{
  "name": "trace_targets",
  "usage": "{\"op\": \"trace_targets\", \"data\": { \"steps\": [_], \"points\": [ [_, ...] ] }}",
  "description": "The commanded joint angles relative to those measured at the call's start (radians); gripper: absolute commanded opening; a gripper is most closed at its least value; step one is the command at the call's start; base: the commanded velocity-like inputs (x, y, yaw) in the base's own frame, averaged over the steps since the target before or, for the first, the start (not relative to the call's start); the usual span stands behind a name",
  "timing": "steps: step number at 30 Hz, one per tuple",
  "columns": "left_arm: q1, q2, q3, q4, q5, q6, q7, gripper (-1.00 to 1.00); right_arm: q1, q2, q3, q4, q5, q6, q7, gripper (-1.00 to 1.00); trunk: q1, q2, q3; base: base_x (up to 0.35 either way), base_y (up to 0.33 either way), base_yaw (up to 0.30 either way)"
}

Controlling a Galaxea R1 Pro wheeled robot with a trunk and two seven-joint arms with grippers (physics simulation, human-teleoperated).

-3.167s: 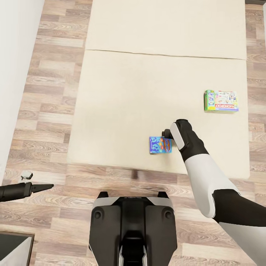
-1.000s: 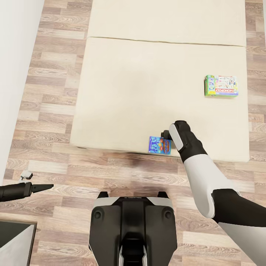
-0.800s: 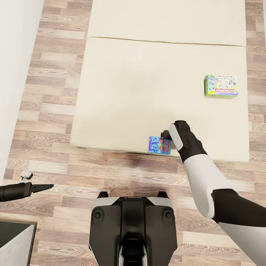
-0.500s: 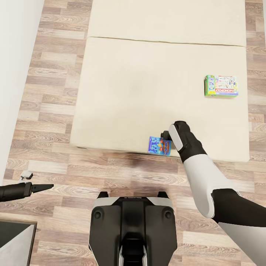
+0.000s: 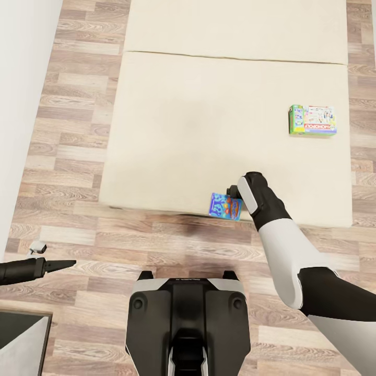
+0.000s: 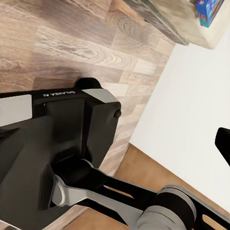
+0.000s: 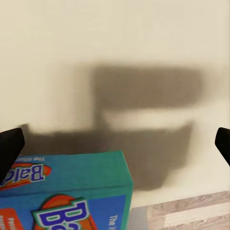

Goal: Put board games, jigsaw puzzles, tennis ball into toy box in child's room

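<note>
Blue cartoon board game box at the beige bed edge; my right hand spread wide, needs closing.

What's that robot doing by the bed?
The robot's right gripper is at the small blue cartoon-covered board game box, which sits tilted at the near edge of the beige mattress bed. From the wrist camera its jaws look spread wide, so it isn't squeezing the box. A second green and white game box lies farther away on the bed, untouched. The left gripper hangs over the wooden floor, holding nothing.
</note>
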Motion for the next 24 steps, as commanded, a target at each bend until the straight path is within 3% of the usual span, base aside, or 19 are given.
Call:
{"op": "trace_targets", "data": {
  "steps": [1,24],
  "points": [
    [0.0,0.0,0.0,0.0,0.0,0.011,-0.004,1.0,0.0,0.0,0.0,-0.001,-0.01,0.001,-0.009,1.0,0.001,-0.002,-0.001,-0.038,0.0,0.0],
    [0.0,0.002,-0.001,0.0,0.0,0.011,-0.004,1.0,0.0,0.002,0.0,-0.001,-0.01,0.002,-0.009,1.0,0.001,-0.002,-0.001,-0.046,0.0,0.0]
  ]
}}
